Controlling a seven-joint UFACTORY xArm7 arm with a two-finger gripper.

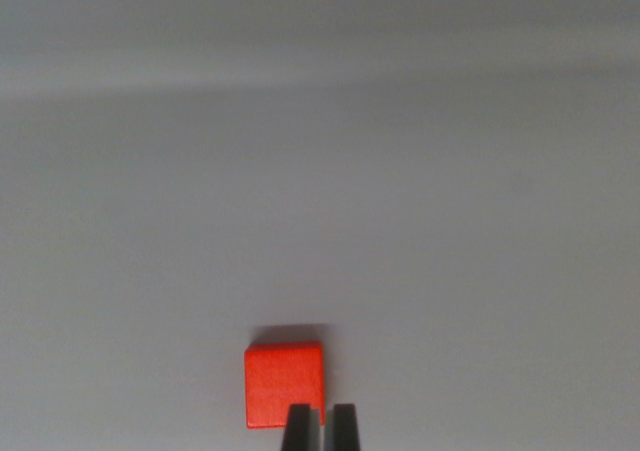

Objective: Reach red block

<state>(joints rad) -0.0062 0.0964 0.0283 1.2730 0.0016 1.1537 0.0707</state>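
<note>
A flat red block (pixel 284 382) lies on a plain grey surface, low in the wrist view and slightly to the wrist view's left of centre. It casts a short shadow along its far edge. My gripper (pixel 321 429) pokes in from the bottom edge as two dark fingertips (pixel 298 428) standing close together with only a thin slit between them. The fingertips overlap the block's near right corner in the picture. Nothing is held between them. Whether the tips touch the block cannot be told from this view.
The grey surface (pixel 320 171) fills the rest of the view. A paler blurred band (pixel 320 66) runs across the top.
</note>
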